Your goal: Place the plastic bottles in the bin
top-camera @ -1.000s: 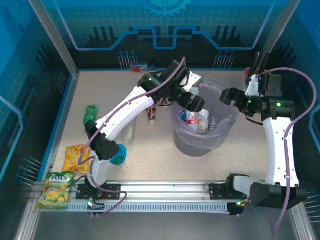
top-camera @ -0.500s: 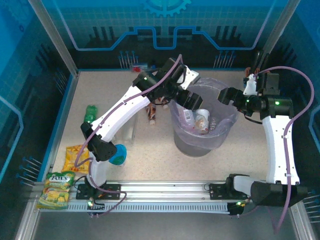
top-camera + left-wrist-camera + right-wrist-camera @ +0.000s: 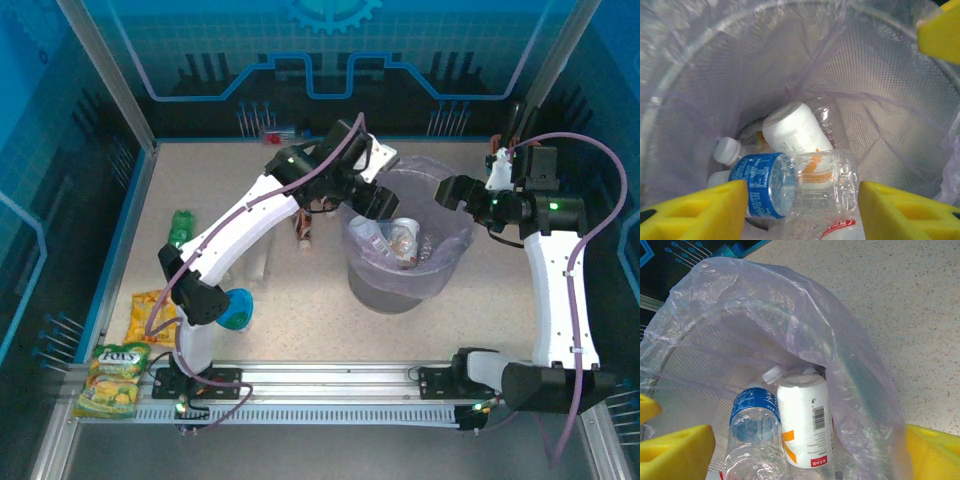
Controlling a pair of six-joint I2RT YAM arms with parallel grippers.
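Several plastic bottles (image 3: 790, 185) lie heaped at the bottom of the bin (image 3: 395, 285), and both wrist views show their blue and white labels. Left gripper (image 3: 802, 200) hangs over the bin's mouth and right gripper (image 3: 805, 452) at its right rim, both with jaws spread and empty. Top view adds one green bottle (image 3: 181, 224) lying on the table (image 3: 480, 300), well apart to the left.

The left arm (image 3: 240, 228) and right arm (image 3: 556, 290) carry white shell links between black joint housings, on black bases. A purple cable (image 3: 575, 137) runs loose along each; small green lights glow on joints. Finger pads (image 3: 695, 210) are yellow foam.
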